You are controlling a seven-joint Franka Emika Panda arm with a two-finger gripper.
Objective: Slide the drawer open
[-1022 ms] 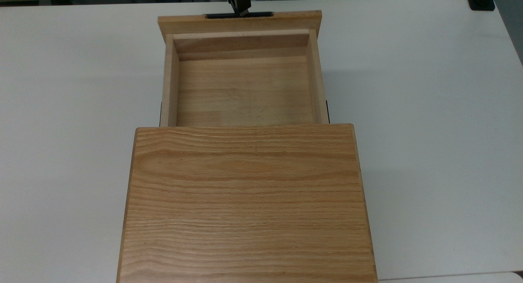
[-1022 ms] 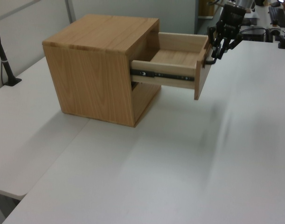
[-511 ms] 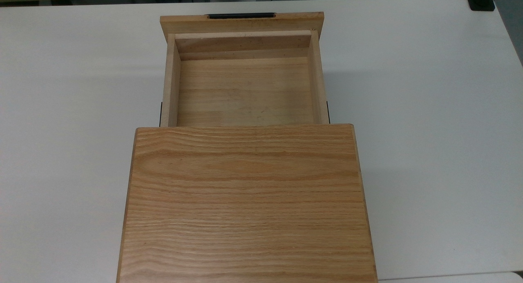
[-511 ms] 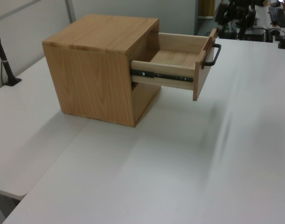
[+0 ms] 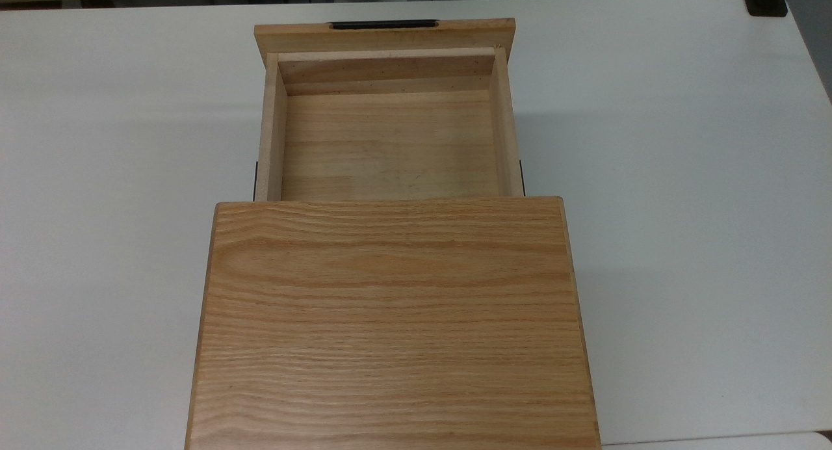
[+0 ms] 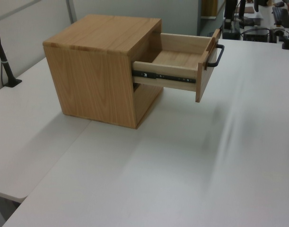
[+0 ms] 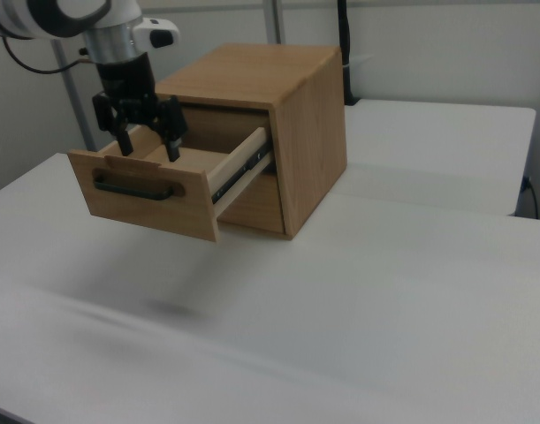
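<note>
The light oak drawer [image 5: 390, 144] stands pulled well out of the cabinet [image 5: 390, 320], and its pale inside holds nothing. A thin black bar handle [image 5: 383, 25] runs along its flat front panel [image 7: 146, 196]; the same handle [image 6: 215, 55] shows in the left view. In the right view my gripper [image 7: 148, 146] hangs just above the front panel's top edge. It is open, with black fingers [image 7: 124, 141] spread and nothing between them. It is clear of the handle [image 7: 137, 188].
The cabinet sits on a wide white table [image 5: 682, 177] with bare surface on both sides. A black clamp [image 5: 767, 1] sits at the top view's far right corner, and a black post [image 6: 4, 61] stands at the left view's left edge.
The gripper, at the handle one second ago, has let go and risen out of the top view. The drawer has stayed pulled out.
</note>
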